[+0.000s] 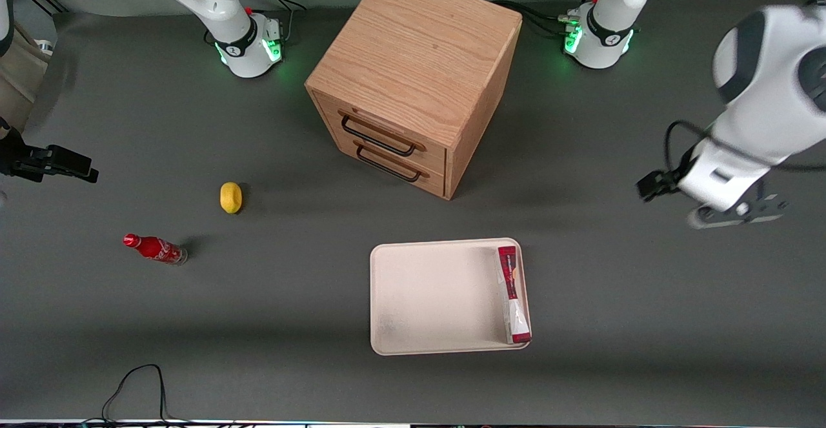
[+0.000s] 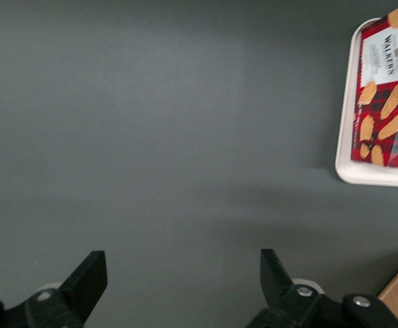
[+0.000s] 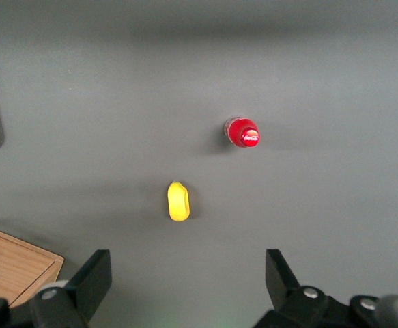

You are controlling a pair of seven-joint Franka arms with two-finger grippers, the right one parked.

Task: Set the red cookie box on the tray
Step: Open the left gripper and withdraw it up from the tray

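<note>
The red cookie box (image 1: 513, 294) rests in the pale cream tray (image 1: 432, 299), along the rim at the working arm's end, and looks tipped up against that rim. The left wrist view shows its red face with a white section and yellow cookie marks (image 2: 388, 96), and the tray's rim (image 2: 345, 160). My left gripper (image 1: 739, 214) hangs above bare table toward the working arm's end, well apart from the tray. Its fingers are wide open with nothing between them in the left wrist view (image 2: 183, 263).
A wooden two-drawer cabinet (image 1: 413, 79) stands farther from the front camera than the tray. A yellow fruit (image 1: 230, 197) and a small red soda bottle (image 1: 155, 248) lie toward the parked arm's end. A black cable (image 1: 139, 383) loops near the front edge.
</note>
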